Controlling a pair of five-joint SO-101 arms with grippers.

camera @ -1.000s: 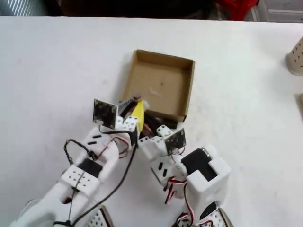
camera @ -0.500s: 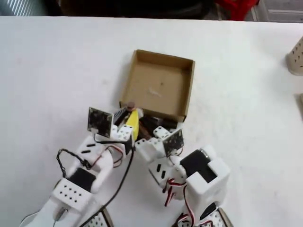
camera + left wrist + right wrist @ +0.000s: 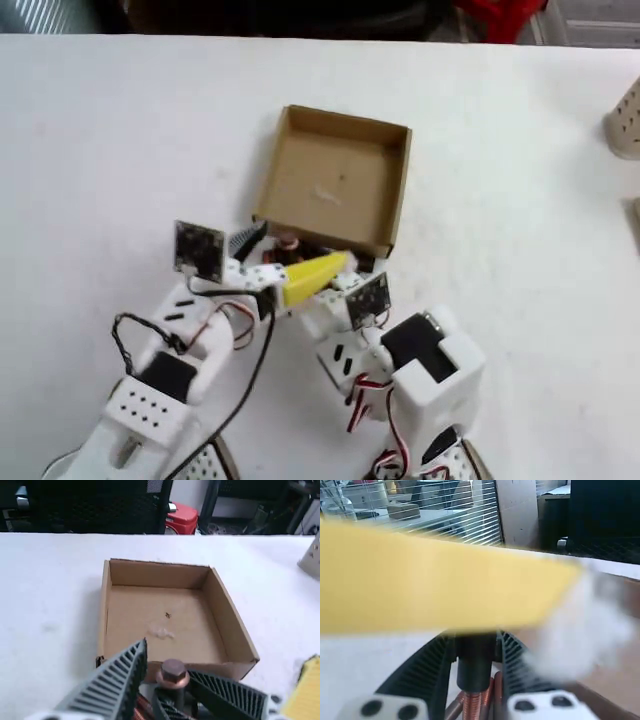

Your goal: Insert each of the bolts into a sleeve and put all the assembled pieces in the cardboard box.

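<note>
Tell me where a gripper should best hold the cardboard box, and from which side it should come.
I would take the cardboard box by its right wall, coming from above. The box is open on top and its walls are thin and upright, so one finger could go inside, one outside. The near wall seems less good: the bolt stands just before it.

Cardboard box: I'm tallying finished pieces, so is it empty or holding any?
Empty. The floor of the square brown cardboard box is bare but for a faint smudge; nothing lies inside it in the high or left wrist view.
</note>
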